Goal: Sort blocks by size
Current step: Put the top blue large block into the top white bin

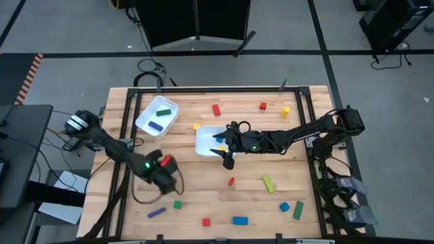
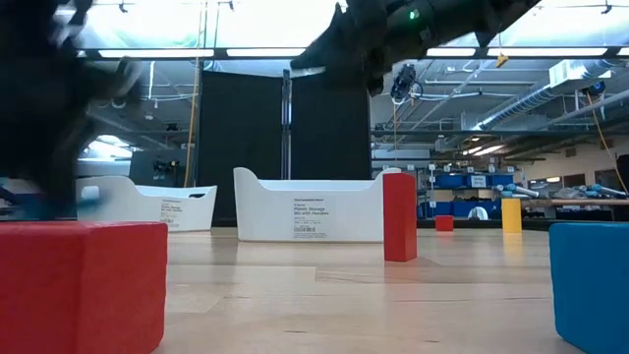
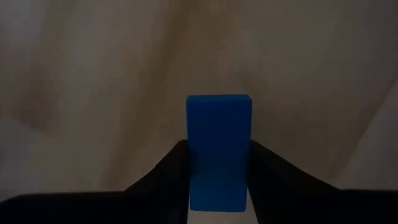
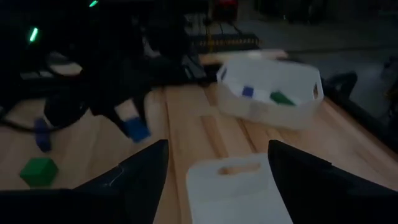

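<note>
My left gripper (image 1: 161, 171) is at the table's near left and is shut on a blue block (image 3: 219, 149). The block also shows in the right wrist view (image 4: 134, 129). My right gripper (image 4: 217, 149) is open and empty, above a white tray (image 1: 205, 141) at the table's middle. That tray holds a small yellow piece (image 1: 221, 146). A second white tray (image 1: 157, 114) at the far left holds a green bar (image 1: 164, 110) and a blue bar (image 1: 156, 125). Loose blocks lie on the table: a green cube (image 1: 178, 204), a blue bar (image 1: 156, 212) and a small red piece (image 1: 231, 181). My left gripper pinches the blue block's two long sides (image 3: 193, 163) between its two fingers. The block's free end sticks out past the fingertips. In the right wrist view the fingers (image 4: 127, 112) come at it from above, and the block hangs below them, seemingly clear of the table.
More blocks are scattered: red (image 1: 216, 109) (image 1: 263, 106) and yellow (image 1: 286, 110) at the far side; green (image 1: 269, 184) (image 1: 298, 210), blue (image 1: 239, 220) (image 1: 285, 206) and red (image 1: 206, 221) near the front edge. In the low view a red cube (image 2: 79, 285) sits close to the camera.
</note>
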You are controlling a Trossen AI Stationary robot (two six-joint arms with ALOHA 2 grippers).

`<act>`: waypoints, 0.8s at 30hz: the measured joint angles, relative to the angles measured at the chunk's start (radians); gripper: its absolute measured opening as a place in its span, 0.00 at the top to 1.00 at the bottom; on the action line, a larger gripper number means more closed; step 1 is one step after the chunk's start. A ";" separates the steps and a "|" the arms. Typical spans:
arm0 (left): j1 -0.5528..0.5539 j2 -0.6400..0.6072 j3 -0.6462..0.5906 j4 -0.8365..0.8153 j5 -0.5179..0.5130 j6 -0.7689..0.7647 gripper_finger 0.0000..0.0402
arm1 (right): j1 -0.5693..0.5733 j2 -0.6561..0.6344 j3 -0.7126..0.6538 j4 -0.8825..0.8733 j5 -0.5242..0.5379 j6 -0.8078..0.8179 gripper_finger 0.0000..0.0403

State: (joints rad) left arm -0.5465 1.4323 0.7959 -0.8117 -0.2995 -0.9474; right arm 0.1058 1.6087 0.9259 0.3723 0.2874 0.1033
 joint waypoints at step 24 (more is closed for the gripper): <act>1.110 -0.379 -0.113 0.078 -0.095 0.449 0.69 | 0.252 -0.092 0.002 -0.032 0.201 -0.104 0.30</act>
State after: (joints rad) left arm 0.5639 1.0533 0.6826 -0.7335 -0.3941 -0.4986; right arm 0.3577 1.5166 0.9279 0.3405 0.4884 -0.0003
